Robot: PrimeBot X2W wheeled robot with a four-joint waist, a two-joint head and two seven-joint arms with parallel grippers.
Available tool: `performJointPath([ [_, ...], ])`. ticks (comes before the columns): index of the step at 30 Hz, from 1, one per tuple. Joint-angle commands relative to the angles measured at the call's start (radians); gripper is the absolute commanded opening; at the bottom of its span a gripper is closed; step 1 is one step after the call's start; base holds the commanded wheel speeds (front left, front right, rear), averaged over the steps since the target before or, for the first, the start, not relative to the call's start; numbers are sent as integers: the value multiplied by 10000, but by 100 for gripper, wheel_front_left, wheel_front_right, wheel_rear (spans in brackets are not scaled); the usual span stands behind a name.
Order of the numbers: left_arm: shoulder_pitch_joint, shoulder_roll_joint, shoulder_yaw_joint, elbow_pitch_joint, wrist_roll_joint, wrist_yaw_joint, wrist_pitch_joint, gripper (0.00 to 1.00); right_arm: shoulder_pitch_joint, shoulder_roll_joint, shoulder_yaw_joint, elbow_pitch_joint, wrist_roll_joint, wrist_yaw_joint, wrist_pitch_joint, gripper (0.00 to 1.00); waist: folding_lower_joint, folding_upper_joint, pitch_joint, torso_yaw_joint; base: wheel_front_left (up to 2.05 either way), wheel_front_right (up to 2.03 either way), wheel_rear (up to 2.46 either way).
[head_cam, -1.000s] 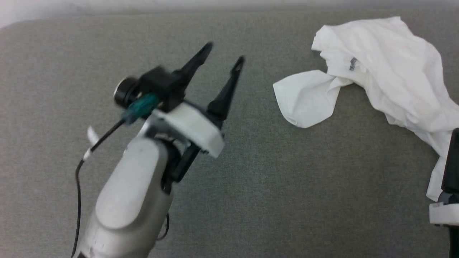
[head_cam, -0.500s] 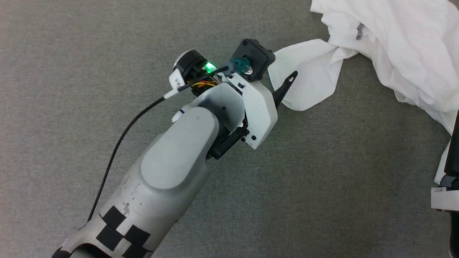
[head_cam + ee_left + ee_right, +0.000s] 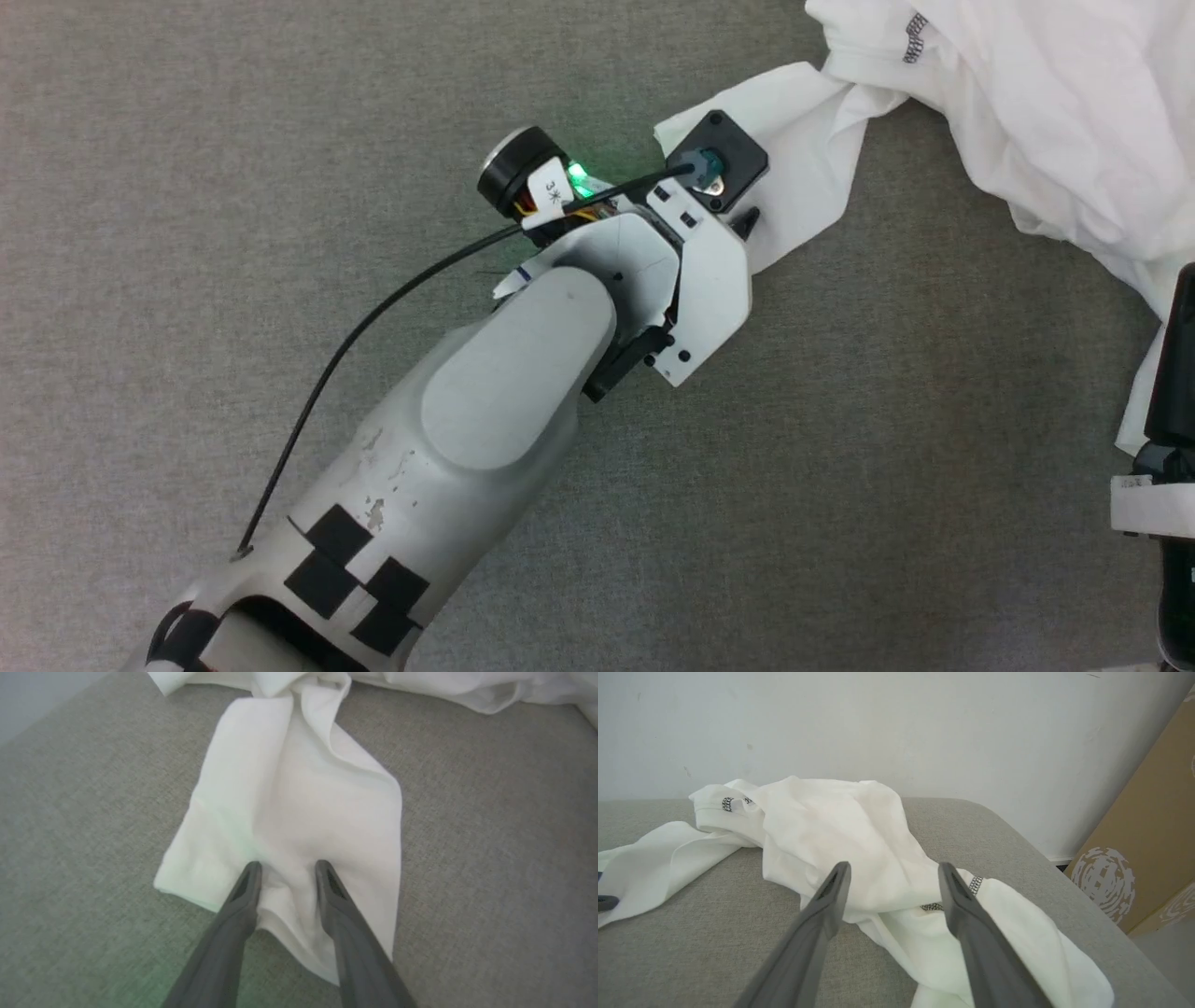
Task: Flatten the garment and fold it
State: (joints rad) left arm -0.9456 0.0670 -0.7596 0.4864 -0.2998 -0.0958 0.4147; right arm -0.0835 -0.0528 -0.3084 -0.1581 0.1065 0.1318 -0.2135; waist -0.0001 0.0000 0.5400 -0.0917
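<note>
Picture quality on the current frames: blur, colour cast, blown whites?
Head view: sharp; green lamp by the left wrist glows, garment whites nearly blown. Left wrist view: soft, faint green cast on the garment beside the left gripper. Right wrist view: even light, right gripper slightly soft close up.

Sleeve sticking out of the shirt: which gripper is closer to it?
Left. The left gripper is right on the sleeve end, jaws apart. The right gripper is off by the bunched-up shirt.

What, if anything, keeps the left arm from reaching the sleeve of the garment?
Probably nothing, so yes: the left tool stands open, fingertips at the sleeve of the garment.
</note>
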Motion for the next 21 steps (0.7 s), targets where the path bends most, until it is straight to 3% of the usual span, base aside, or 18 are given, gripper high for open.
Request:
performJointPath([
  [1, 325, 74, -207, 402, -34, -8, 274, 0, -185, 26, 23, 45, 42, -11, -72, 100, 1, 0, 8, -40, 0, 0, 0],
  [11, 552, -13, 219, 169, -859, 79, -588, 0, -56, 26, -181, 346, -42, -11, -120, 100, 1, 0, -918, 433, 0, 0, 0],
  [17, 1221, -51, 1286, -854, -2044, 434, -1556, 0, 179, 26, -245, 424, -164, -11, 87, 100, 1, 0, -2032, 973, 0, 0, 0],
  [21, 2461, 356, 2199, -2134, -3069, 664, -1780, 0, 434, 26, -310, 473, -174, -11, 250, 100, 1, 0, -2702, 1342, 0, 0, 0],
])
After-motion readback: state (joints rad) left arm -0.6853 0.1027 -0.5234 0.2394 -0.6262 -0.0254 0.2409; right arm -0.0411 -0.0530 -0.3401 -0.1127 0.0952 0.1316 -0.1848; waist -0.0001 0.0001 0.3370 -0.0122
